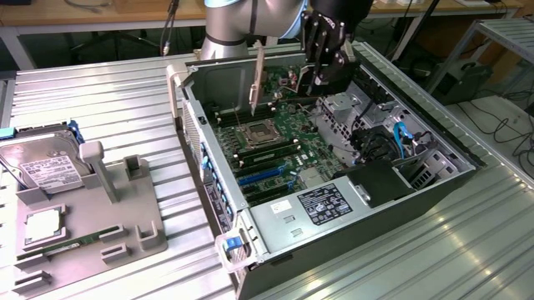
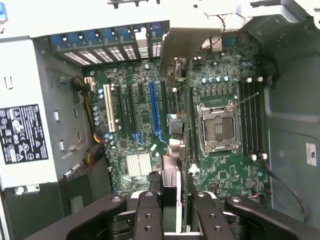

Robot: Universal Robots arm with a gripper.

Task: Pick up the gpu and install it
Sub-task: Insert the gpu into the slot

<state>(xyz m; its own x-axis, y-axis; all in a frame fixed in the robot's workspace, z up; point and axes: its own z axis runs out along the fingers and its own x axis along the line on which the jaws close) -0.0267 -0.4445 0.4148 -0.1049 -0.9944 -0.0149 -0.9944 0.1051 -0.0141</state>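
Green gpu (image 1: pixel 279 78) held edge-on in clenched jaws (image 2: pixel 170 200) above the open computer case (image 1: pixel 209 181).
Below the jaws, the motherboard (image 2: pixel 145 125); a misaligned descent could jam the silver bracket (image 1: pixel 259 78) or miss the slot.

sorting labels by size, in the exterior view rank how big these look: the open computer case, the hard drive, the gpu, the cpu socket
1. Computer case, by far the largest.
2. Hard drive.
3. GPU, held edge-on over the case, so much of its face is hidden; its rank against the drive is unsure.
4. CPU socket, smallest.
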